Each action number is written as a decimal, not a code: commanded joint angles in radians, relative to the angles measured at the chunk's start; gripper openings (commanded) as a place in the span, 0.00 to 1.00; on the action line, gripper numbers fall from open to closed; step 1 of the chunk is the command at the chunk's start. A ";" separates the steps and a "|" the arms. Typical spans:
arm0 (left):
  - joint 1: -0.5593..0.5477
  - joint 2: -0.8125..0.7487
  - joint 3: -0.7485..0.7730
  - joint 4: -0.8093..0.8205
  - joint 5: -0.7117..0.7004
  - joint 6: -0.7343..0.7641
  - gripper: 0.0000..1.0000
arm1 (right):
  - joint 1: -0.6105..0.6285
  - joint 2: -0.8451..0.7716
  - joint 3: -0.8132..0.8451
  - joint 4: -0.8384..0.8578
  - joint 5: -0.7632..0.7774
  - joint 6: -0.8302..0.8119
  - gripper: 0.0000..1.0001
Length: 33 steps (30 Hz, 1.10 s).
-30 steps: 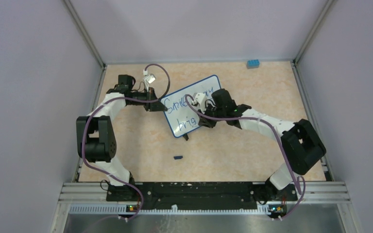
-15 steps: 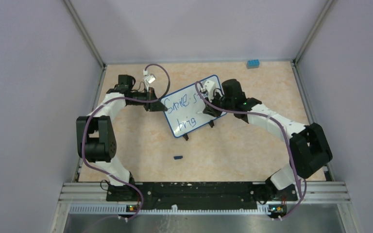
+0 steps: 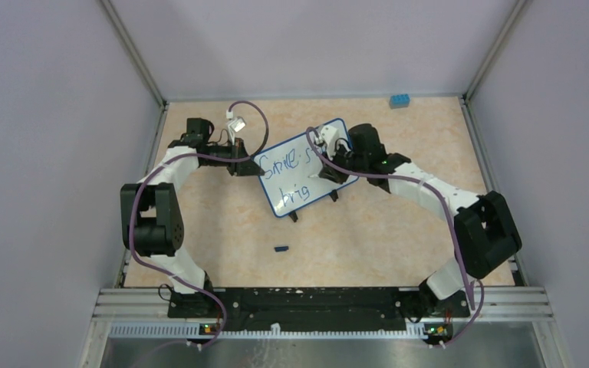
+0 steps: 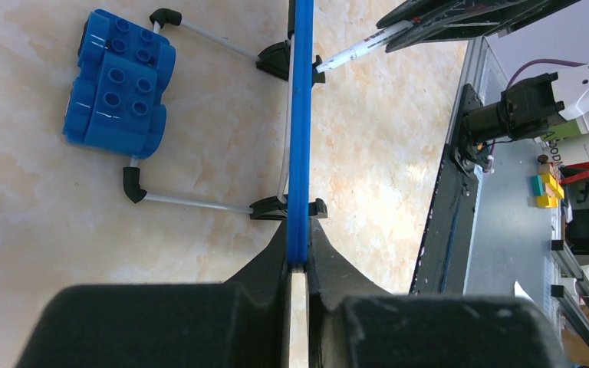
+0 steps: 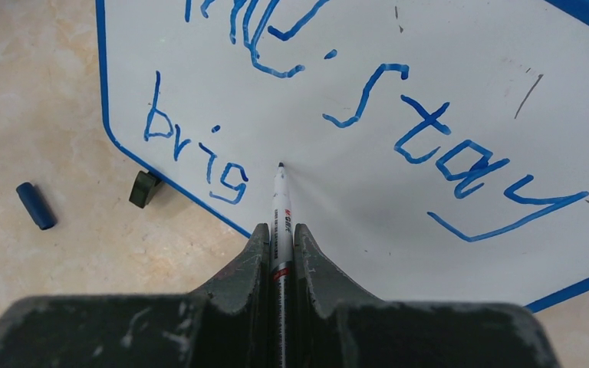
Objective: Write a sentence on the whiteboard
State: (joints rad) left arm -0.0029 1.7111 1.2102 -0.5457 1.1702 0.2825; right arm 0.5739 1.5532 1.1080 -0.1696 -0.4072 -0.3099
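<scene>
The whiteboard stands tilted mid-table on small black feet. The sentence reads "Smile stay" on top and "brig" below, in blue. My left gripper is shut on the board's blue left frame edge, which sits between its fingertips. My right gripper is shut on a white marker. The marker's tip rests at the board surface just right of "brig". In the top view my right gripper hangs over the board's right half.
The marker's blue cap lies on the table in front of the board, and shows in the right wrist view. A blue toy brick sits at the back edge. Another blue brick sits on the board's wire stand.
My right gripper moved with the marker from the board's lower right toward the back. The left gripper and the board stayed still.
</scene>
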 commanded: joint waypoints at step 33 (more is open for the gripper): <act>-0.011 0.001 0.012 -0.001 -0.014 0.035 0.00 | 0.014 0.013 -0.042 0.047 -0.002 0.001 0.00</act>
State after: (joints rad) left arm -0.0029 1.7111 1.2102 -0.5457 1.1706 0.2832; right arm 0.5808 1.5780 1.0023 -0.1764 -0.4339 -0.3107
